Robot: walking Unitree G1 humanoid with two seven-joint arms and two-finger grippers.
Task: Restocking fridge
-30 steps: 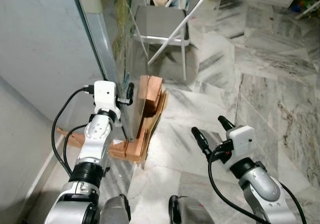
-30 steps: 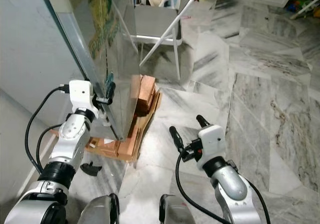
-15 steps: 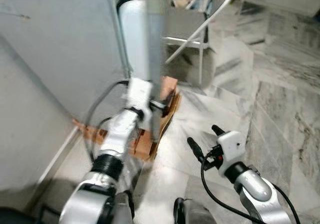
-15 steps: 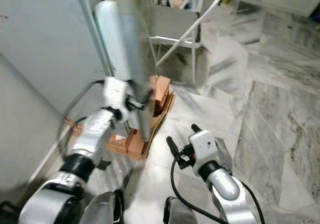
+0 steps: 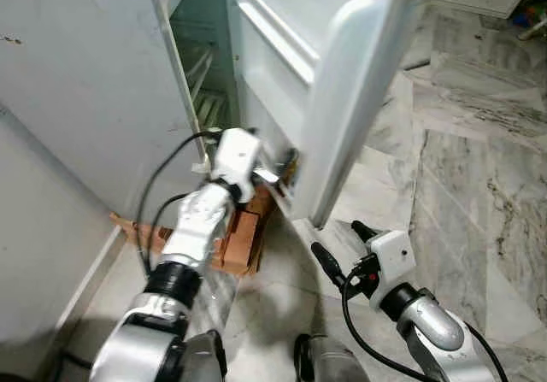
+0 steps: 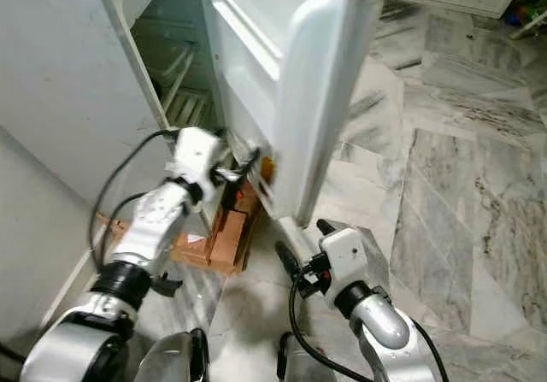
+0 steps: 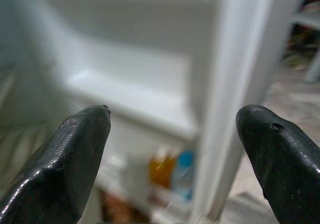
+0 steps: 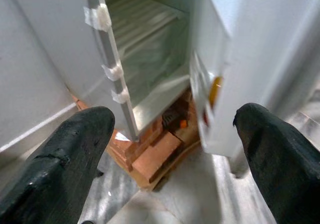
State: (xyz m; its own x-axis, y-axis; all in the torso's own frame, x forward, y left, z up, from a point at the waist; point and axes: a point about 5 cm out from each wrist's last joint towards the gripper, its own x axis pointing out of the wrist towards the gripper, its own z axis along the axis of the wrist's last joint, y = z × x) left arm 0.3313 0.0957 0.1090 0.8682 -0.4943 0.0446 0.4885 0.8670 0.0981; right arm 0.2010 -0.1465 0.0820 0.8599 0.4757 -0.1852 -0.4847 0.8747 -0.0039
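While you read outward from the robot's body, note first the right gripper (image 5: pixel 338 249), low over the marble floor (image 5: pixel 479 168), its two black fingers spread wide and holding nothing; through its wrist camera you see the fridge (image 8: pixel 60 58) cabinet, the wire shelves (image 8: pixel 142 21) inside and the stack of bricks (image 8: pixel 150 156) under the base. Next comes the left gripper (image 6: pixel 244 161), raised at the lower inside edge of the fridge door (image 5: pixel 342 100); its fingers (image 7: pixel 65 159) also stand wide apart with nothing between them, and you cannot tell whether they touch the door. Its wrist camera looks into the door's inner shelves, where an orange bottle (image 7: pixel 161 170) and a blue-capped bottle (image 7: pixel 184 168) sit blurred in the lowest bin.

Beyond the grippers the fridge stands upright, long axis vertical, resting on the bricks and a sheet of cardboard (image 5: pixel 128 228), against the grey wall (image 5: pixel 43 228) at the robot's left. Its open front faces the robot's right and partly toward it. No brand, label or writing can be read on it at this sharpness.

Compared with one second ago, the door, then shut, is swung open toward the robot, its white inner liner now facing you. The left gripper has moved sideways at about the same height, and the camera has shifted.
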